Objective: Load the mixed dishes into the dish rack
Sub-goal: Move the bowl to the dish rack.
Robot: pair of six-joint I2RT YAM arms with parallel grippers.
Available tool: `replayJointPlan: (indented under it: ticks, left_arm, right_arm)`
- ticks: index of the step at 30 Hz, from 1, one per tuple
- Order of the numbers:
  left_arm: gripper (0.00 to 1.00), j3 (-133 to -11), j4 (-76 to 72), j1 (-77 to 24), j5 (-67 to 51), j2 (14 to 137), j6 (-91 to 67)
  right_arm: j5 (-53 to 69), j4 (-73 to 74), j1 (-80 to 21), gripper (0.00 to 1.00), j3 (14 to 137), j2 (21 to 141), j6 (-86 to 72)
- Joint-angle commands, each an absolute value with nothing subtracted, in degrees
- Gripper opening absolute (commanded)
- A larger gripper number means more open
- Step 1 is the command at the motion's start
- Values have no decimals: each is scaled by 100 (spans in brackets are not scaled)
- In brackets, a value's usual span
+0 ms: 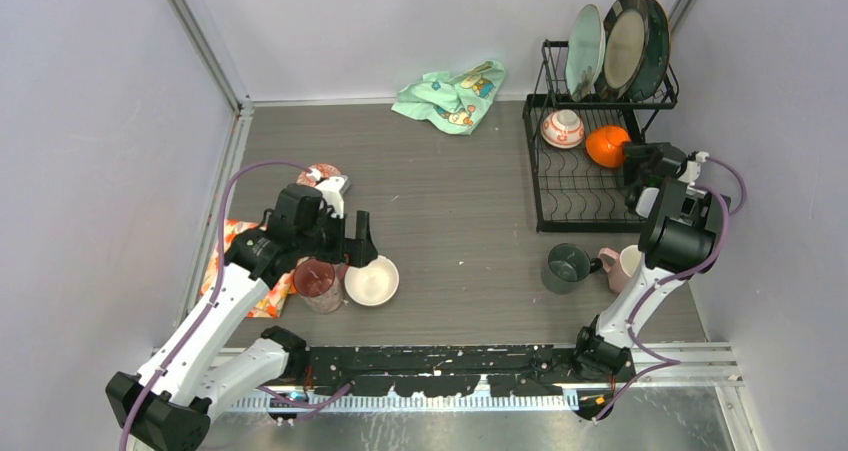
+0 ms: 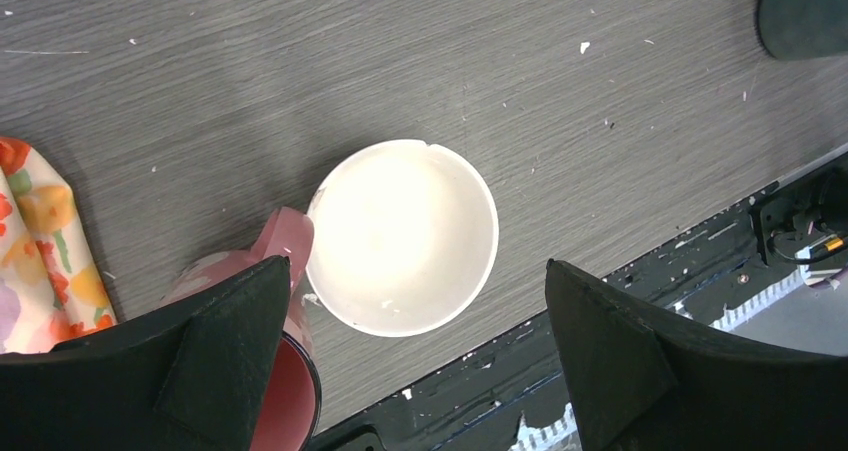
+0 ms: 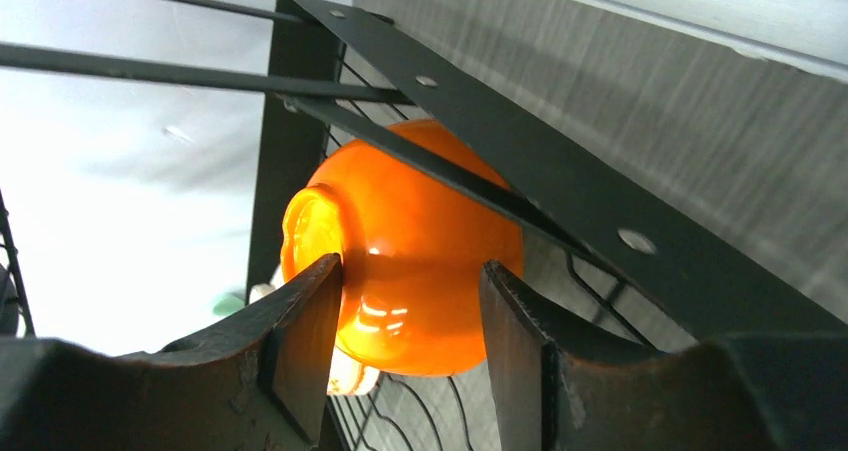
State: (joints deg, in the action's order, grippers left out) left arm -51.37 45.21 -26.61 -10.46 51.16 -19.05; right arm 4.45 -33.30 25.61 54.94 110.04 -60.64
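Right gripper sits at the lower basket of the black wire two-tier dish rack, fingers about half open and set either side of a glossy orange ceramic bowl. The bowl lies tipped on its side under one of the rack's flat bars. The finger nearer the bowl's foot ring appears to touch the glaze, but whether either finger presses on it cannot be told. The bowl is judged light, rigid, slick and liable to chip against the wire, and looks best taken across its widest curve or over the rim, not by the narrow foot. Across the table, left gripper hangs with fingers spread as wide as they go, holding nothing. It is directly above a small plain white bowl standing upright on the grey wood-grain tabletop, both fingers clear of its sides. That bowl, with a small notch in its rim, also seems light and brittle, and a pinch over the rim wall looks the surest hold
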Motion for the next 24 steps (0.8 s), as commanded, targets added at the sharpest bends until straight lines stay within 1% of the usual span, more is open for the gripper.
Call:
replayJointPlan:
  ticks: [1, 12, 17, 24]
  left_arm:
    - [100, -5159, 4533, -2681, -879, 5132, -1854]
    - [100, -5159, 4544, -2681, -667, 5098, -1873]
    - [100, -5188, 4587, -2681, -533, 5156, -1847]
    - [100, -5220, 4723, -2681, -101, 5159, -1936]
  right_arm:
    - [395, -3839, 2494, 56, 5926, 11331, -6574]
    - [377, -4093, 2428, 57, 6387, 11669, -6942]
    - [442, -4634, 2435, 55, 6355, 11812, -7287]
    - [608, -4517, 2450, 54, 5789, 11181, -7403]
